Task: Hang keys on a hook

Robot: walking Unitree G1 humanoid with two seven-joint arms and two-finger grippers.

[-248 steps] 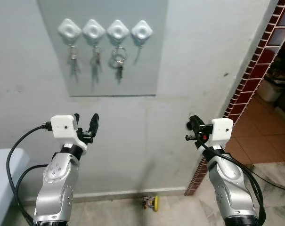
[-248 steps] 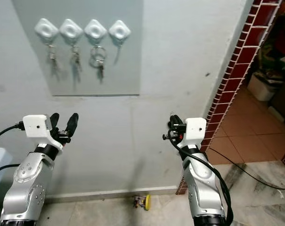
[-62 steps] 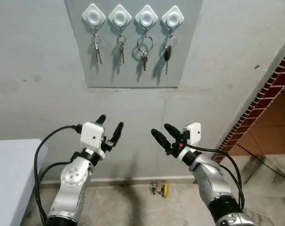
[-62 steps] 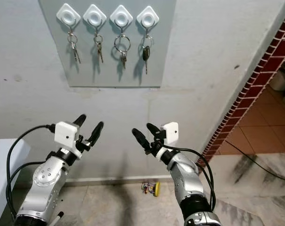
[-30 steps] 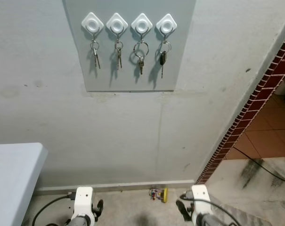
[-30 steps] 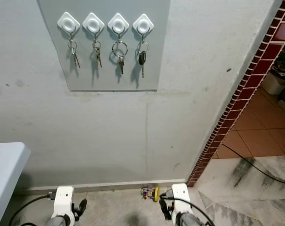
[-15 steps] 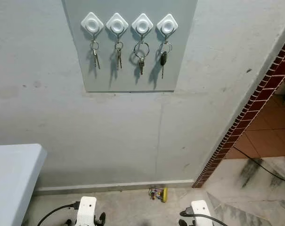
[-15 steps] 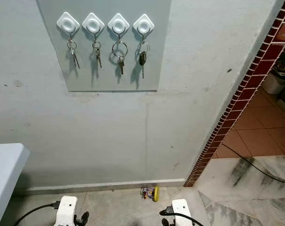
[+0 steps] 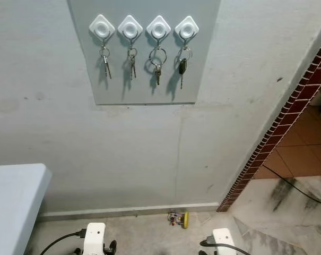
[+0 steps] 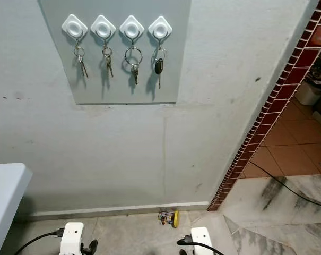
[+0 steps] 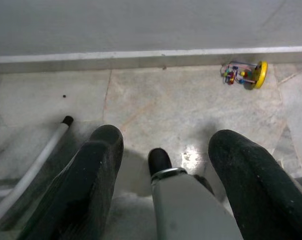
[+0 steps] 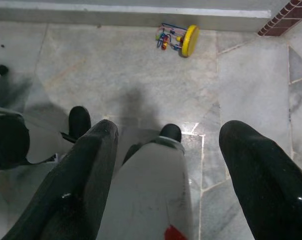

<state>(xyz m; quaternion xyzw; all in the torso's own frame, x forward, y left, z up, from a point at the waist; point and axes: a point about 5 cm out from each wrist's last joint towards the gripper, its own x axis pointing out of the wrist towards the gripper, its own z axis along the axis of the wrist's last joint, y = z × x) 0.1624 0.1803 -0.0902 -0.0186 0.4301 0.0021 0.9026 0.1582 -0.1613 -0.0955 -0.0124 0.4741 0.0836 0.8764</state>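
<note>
Four sets of keys (image 9: 157, 58) are seen hanging from four white hooks (image 9: 144, 27) on a grey wall panel (image 9: 202, 79). The left hand (image 11: 163, 165) and right hand (image 12: 165, 150) are lowered toward the floor (image 12: 141, 75), fingers spread apart, nothing held.

In the eye views both arms are cut off by the lower edge, so that only the white wrist housing, parts of the black fingers and the cable of the left gripper (image 9: 94, 240) and of the right gripper (image 9: 223, 241) are seen there. The grey panel (image 9: 144, 90) is cropped by the upper edge, the bench (image 9: 11, 207) by the left edge, and the dark cable (image 9: 303, 190) by the right edge. The cuts of the keys (image 9: 182, 67) are too small to be made out, as are the details of the small toy (image 12: 178, 39) on the floor
</note>
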